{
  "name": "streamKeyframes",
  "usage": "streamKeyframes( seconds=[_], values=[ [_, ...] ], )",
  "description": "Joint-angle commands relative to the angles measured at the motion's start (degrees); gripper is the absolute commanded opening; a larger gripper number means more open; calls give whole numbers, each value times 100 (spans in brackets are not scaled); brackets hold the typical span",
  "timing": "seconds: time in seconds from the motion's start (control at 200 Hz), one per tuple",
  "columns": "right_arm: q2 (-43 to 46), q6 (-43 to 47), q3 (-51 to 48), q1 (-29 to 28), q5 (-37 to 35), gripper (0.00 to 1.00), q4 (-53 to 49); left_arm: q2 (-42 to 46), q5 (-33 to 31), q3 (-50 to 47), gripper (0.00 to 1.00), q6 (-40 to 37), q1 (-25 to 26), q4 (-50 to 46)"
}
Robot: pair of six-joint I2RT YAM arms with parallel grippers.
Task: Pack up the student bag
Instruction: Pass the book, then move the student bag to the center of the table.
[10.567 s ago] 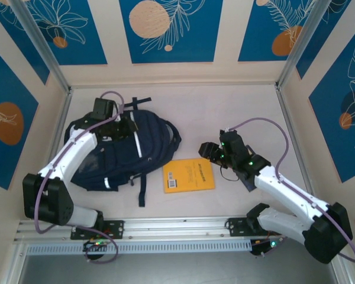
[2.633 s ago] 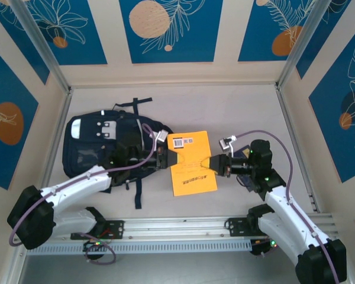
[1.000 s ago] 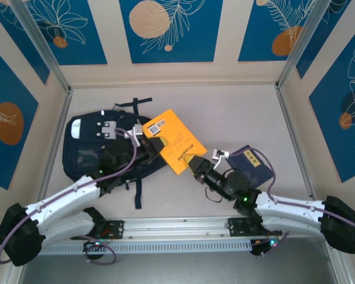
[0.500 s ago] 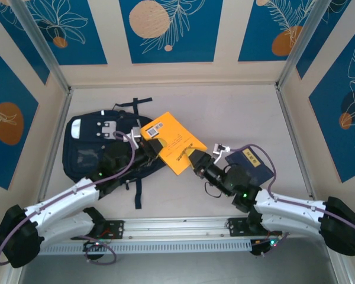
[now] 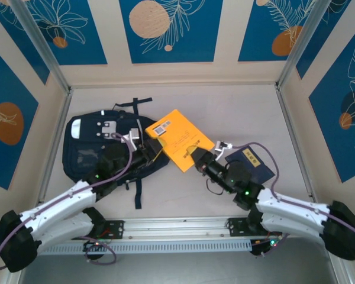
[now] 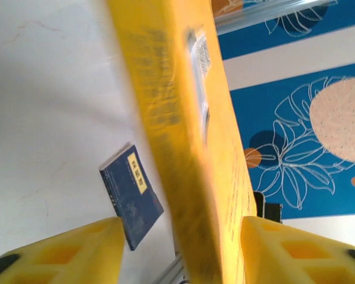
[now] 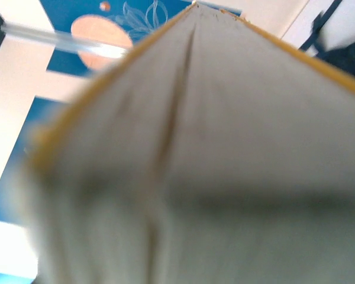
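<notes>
Yellow book (image 5: pixel 176 137): raised at the right edge of the student bag (image 5: pixel 100 151), which lies on the bench. My right pincer (image 5: pixel 198 158) pinches the middle of one short edge; my left pincer (image 5: pixel 149 147) is spread. Risk: a one-edge hold, so the book may pivot and drop.

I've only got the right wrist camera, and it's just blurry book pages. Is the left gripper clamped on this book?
Observer: No. The left gripper stands open around the yellow book; bare table shows between one finger and the cover.
Operator: Where's the bag?
Observer: The student bag lies flat to the book's left; from above, the book's left corner overlaps its right edge.
Operator: Anything else lying around?
Observer: A navy booklet on the table, right of the book.
</notes>
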State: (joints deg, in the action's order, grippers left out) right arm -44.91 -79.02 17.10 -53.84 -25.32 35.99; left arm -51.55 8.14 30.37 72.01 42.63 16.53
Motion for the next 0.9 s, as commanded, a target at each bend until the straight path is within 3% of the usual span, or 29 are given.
streamKeyframes(
  seconds=[0.0,0.155,0.245,0.38,0.56,0.77,0.895],
  values=[
    [1122,-64,-158,242,-563,0,-1836,162,-199,400,65,-959,-51,-1304],
    [2660,-336,-735,648,-495,0,-3574,-509,-1186,1849,70,-2167,-249,-3990],
    [3248,-239,-887,863,-250,0,-4222,-1045,-1403,2331,69,-2366,-717,-4672],
    [3619,-271,-1101,975,-59,0,-4571,-1685,-1321,2438,65,-2472,-1356,-4412],
    [3617,-248,-1239,1025,100,0,-4508,-3114,-1448,3288,53,-2955,-1756,-4585],
    [3653,-187,-1293,1154,368,0,-4599,-4456,-444,4028,44,-3199,-1978,-4348],
    [3736,-142,-1281,1273,480,0,-4724,-5073,260,4284,22,-3194,-1940,-4175]
  ],
)
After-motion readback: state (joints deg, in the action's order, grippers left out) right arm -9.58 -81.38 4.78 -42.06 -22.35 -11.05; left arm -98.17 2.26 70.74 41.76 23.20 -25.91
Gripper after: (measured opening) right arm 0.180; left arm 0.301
